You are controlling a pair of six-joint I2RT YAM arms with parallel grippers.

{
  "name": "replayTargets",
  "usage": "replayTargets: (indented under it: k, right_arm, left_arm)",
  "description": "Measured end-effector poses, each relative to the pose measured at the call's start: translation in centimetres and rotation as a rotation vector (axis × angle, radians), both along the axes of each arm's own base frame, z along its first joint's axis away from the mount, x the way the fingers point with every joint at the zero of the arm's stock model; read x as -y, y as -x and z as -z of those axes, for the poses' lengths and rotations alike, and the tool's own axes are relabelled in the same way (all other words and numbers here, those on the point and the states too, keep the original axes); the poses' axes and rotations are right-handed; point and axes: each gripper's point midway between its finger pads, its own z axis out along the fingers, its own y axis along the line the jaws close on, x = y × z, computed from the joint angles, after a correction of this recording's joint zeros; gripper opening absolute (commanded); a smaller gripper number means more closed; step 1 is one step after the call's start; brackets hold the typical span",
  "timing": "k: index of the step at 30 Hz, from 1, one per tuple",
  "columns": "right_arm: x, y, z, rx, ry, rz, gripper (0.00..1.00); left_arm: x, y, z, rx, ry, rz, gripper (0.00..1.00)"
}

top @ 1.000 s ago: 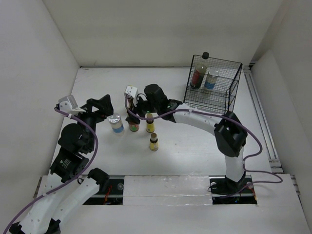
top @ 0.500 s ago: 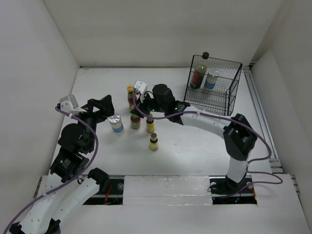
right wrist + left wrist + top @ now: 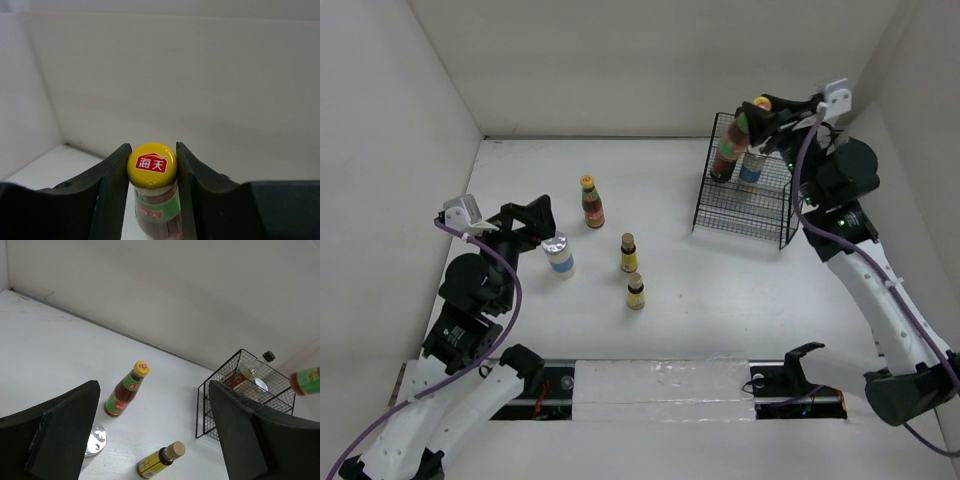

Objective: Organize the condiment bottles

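left gripper (image 3: 152, 387) is hanging wide open over the table, nothing between its fingers. silver-lidded jar (image 3: 95, 440) is standing right by one finger, not touching as far as I can tell. yellow tan-capped bottle (image 3: 161, 460) is standing low between the fingers, and its twin (image 3: 636, 291) is standing closer to the arm bases. second red-sauce bottle (image 3: 126, 390) is standing upright a bit ahead of the fingers, apart from the others

far ahead: black wire basket (image 3: 220, 395) is holding the tall dark black-capped bottle (image 3: 256, 369) and a blue-label jar (image 3: 752, 165), close together. right gripper (image 3: 151, 165) is clamping the held red-sauce bottle (image 3: 156, 210) at its yellow cap, a finger on each side. it's holding the bottle off the table at the basket's top rim. can't tell if it's over the opening or beside it; the two containers inside are crowding that corner

white table (image 3: 720, 270) is carrying everything, with plain white walls (image 3: 650, 60) closing in three sides
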Motion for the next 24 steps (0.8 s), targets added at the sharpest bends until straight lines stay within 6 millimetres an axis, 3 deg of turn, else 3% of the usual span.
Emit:
replayTargets:
  k: [3, 7, 11, 14, 18, 24]
  right_arm:
    - [5.1, -2.1, 0.7, -0.036, -0.013, 0.167, 0.15]
    - [10.3, -6.3, 5.2, -0.176, 0.012, 0.339, 0.15]
    - [13.9, -10.2, 9.5, -0.319, 0.035, 0.439, 0.15]
    - [15.5, -11.8, 11.2, -0.377, 0.044, 0.478, 0.15]
    - [16.6, -12.9, 10.9, -0.388, 0.034, 0.5, 0.15]
    - [17.9, -13.8, 7.5, -0.321, 0.014, 0.526, 0.15]
  left_arm:
    - [0.1, 0.0, 0.0, 0.0, -0.001, 0.005, 0.86]
    - [0.2, 0.0, 0.0, 0.0, -0.001, 0.011, 0.86]
    - [0.3, -0.1, 0.1, -0.005, -0.005, 0.013, 0.86]
    - [0.5, -0.3, 0.3, -0.01, -0.008, 0.016, 0.86]
    - [0.6, -0.4, 0.5, -0.017, -0.013, 0.017, 0.86]
    - [0.8, -0.7, 0.7, -0.028, -0.019, 0.017, 0.86]
